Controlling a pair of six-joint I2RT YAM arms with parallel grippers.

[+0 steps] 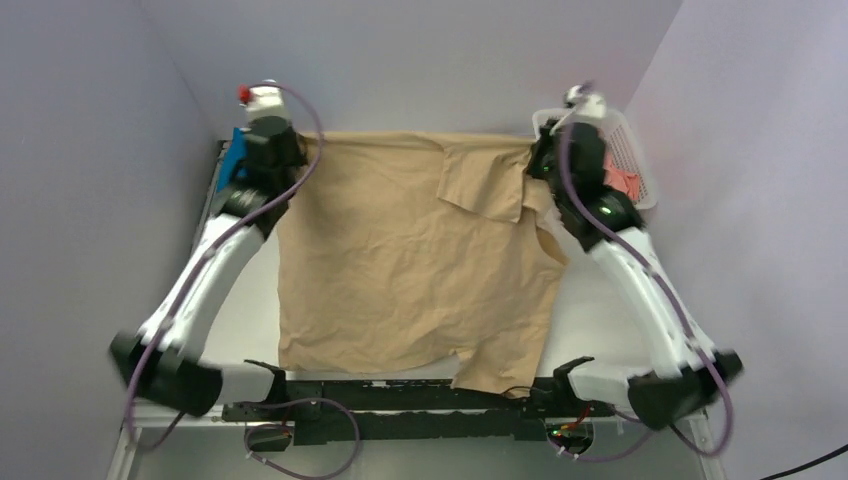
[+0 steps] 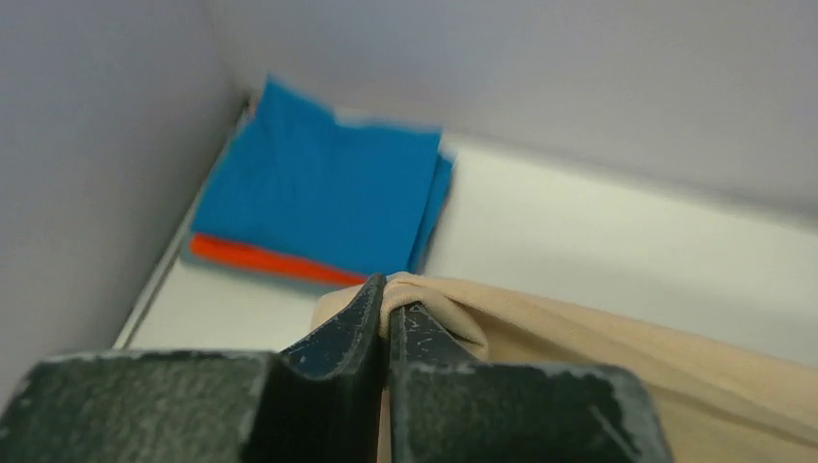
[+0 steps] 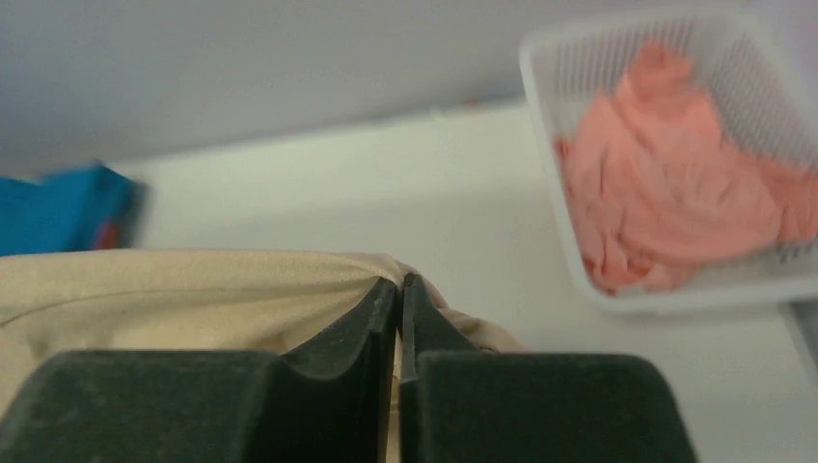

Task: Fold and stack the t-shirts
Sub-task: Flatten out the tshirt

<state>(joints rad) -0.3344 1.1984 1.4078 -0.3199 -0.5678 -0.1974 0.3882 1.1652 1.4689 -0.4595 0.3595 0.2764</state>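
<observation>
A tan-beige t-shirt [image 1: 400,260] lies spread over the table, its far edge stretched between both arms. My left gripper [image 2: 387,289] is shut on the shirt's far left corner [image 2: 434,294], seen at the back left in the top view [image 1: 272,150]. My right gripper [image 3: 398,287] is shut on the shirt's far right corner [image 3: 289,280], at the back right in the top view [image 1: 548,160]. A folded bright blue t-shirt [image 2: 328,193] lies on a folded orange-red one [image 2: 260,258] in the far left corner. A salmon pink t-shirt [image 3: 675,203] lies crumpled in the basket. The grey t-shirt is under the orange-red one.
A white plastic mesh basket [image 3: 569,77] stands at the back right, behind my right gripper [image 1: 640,170]. Grey walls close in the back and both sides. The shirt's near hem hangs over the black rail [image 1: 400,395] at the table's front edge.
</observation>
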